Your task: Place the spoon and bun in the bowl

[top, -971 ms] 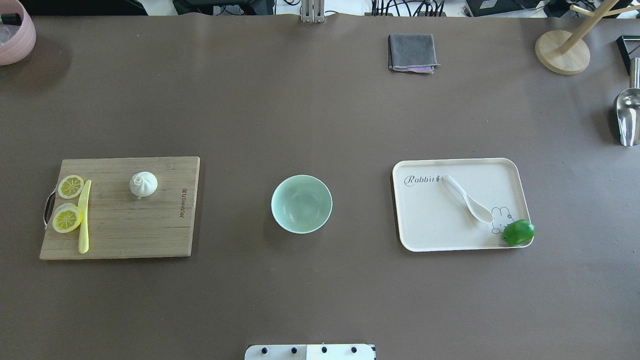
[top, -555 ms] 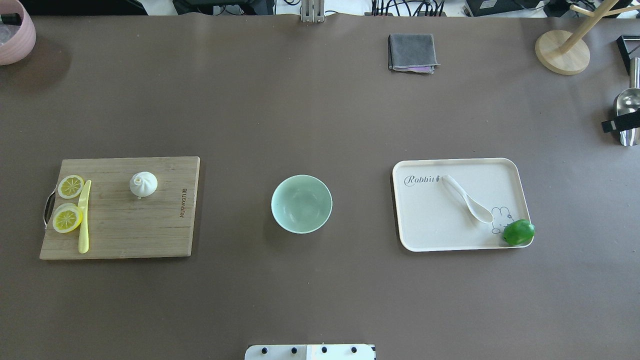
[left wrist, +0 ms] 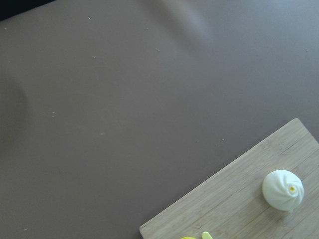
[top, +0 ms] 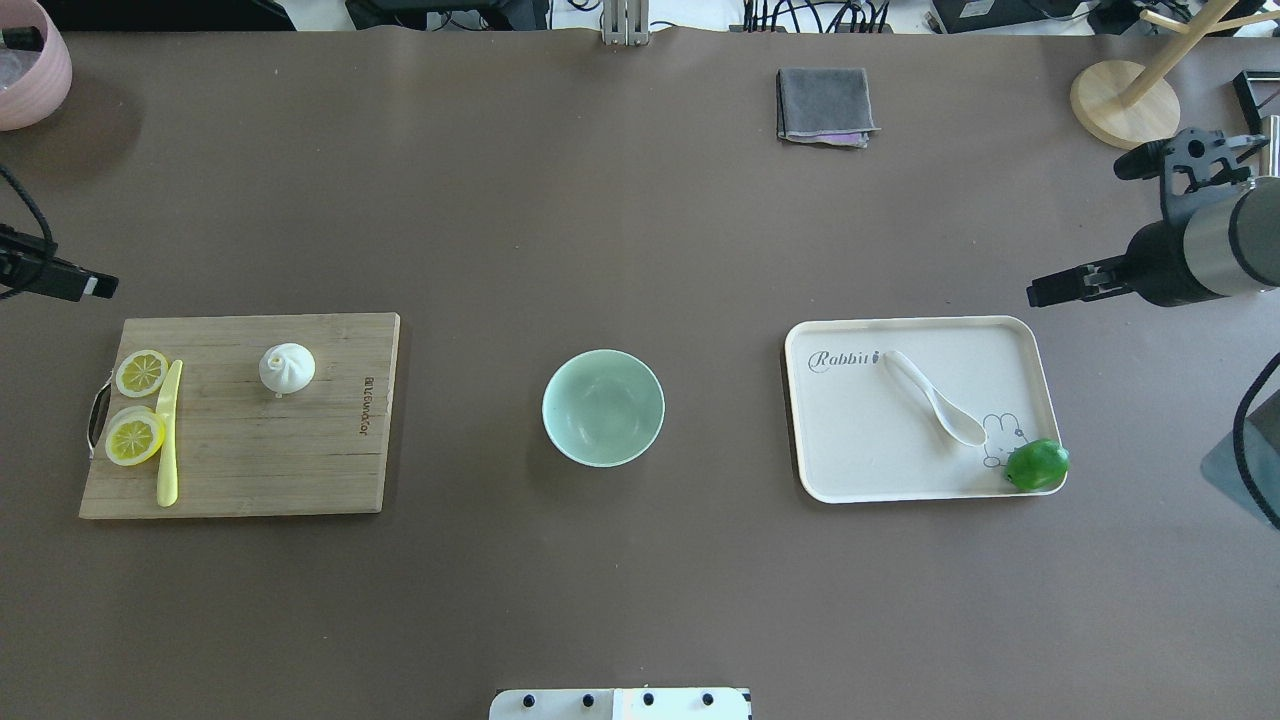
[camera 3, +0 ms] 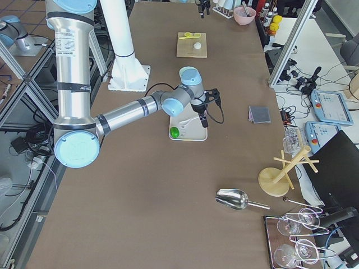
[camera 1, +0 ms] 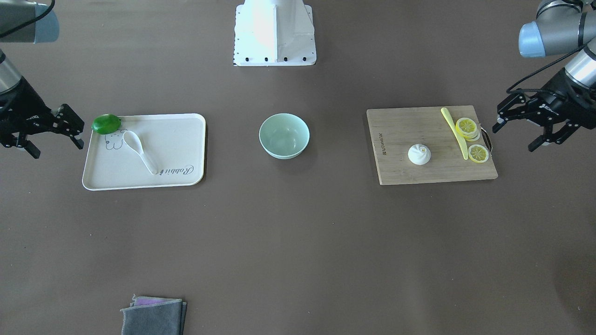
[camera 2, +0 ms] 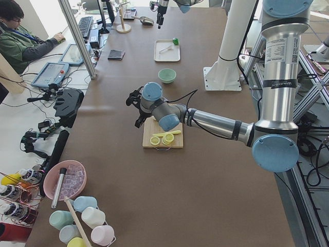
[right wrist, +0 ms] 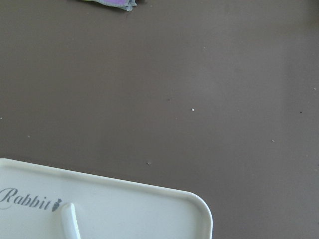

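The white spoon [top: 935, 398] lies on a cream tray [top: 850, 460] on the right, scoop towards a green lime [top: 1037, 465]. The white pleated bun [top: 287, 367] sits on a wooden cutting board [top: 280, 450] on the left. The mint-green bowl [top: 603, 407] stands empty between them. My right gripper [camera 1: 57, 149] is open and empty, hovering off the tray's outer side. My left gripper [camera 1: 513, 138] is open and empty, just beyond the board's handle end. The left wrist view shows the bun [left wrist: 282, 189]; the right wrist view shows the spoon's handle tip [right wrist: 70, 221].
A yellow knife [top: 168, 440] and lemon slices [top: 135, 435] lie on the board's left end. A folded grey cloth [top: 825, 105] is at the far side, a pink bowl [top: 30, 70] at the far left corner, a wooden stand [top: 1125, 105] at the far right.
Both arms have come into the overhead view from the sides. The right gripper moved in from the right edge towards the tray; a left finger now shows at the left edge. Objects are unmoved.
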### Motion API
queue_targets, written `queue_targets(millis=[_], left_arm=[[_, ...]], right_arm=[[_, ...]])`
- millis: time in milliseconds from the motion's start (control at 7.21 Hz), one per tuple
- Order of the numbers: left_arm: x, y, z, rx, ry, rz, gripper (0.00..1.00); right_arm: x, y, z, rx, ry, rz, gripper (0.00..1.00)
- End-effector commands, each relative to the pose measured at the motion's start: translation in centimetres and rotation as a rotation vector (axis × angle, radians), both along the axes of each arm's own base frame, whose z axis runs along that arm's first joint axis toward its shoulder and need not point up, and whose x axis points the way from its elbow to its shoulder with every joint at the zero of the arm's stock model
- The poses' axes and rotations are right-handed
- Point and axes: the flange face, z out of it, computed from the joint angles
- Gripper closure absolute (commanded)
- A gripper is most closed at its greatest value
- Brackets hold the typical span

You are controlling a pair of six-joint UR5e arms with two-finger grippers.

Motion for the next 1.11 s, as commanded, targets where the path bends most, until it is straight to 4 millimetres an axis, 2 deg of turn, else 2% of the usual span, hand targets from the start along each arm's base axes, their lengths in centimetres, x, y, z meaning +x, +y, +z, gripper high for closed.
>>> queue_targets(millis=[0,139,277,416,555,693,832,971], left_arm=[[8.2,2.5,-0.3,0.006,-0.017,-0.008,0.02],[12.7,3.7,-1.2,0.002,-0.022,-0.035,0.03],[16.4,4.5,-1.8,0.006,-0.027,-0.048,0.03],[18.8,4.9,-1.8,0.000,-0.031,-0.048,0.04],[20.2,5.1,-1.6,0.002,-0.041,-0.049,0.12],[20.3,4.9,-1.5,0.001,-0.044,-0.050,0.16],[20.3,4.9,-1.5,0.001,-0.044,-0.050,0.38],[20.2,4.9,-1.8,0.001,-0.037,-0.053,0.81]], right_arm=[[-4.8,1.7,-1.0,-0.008,0.003,0.022,0.00],[-5.2,1.9,-1.0,-0.007,0.005,0.015,0.00],[-5.3,2.0,-1.0,-0.007,0.005,0.014,0.00],[-5.3,2.0,-1.0,-0.005,0.006,0.012,0.00],[-5.4,2.0,-1.1,-0.004,0.005,0.012,0.00],[-5.5,2.0,-1.2,-0.003,0.004,0.011,0.00],[-5.5,1.9,-1.4,0.001,0.001,0.012,0.00],[-5.6,1.9,-1.3,0.001,0.003,0.011,0.00]])
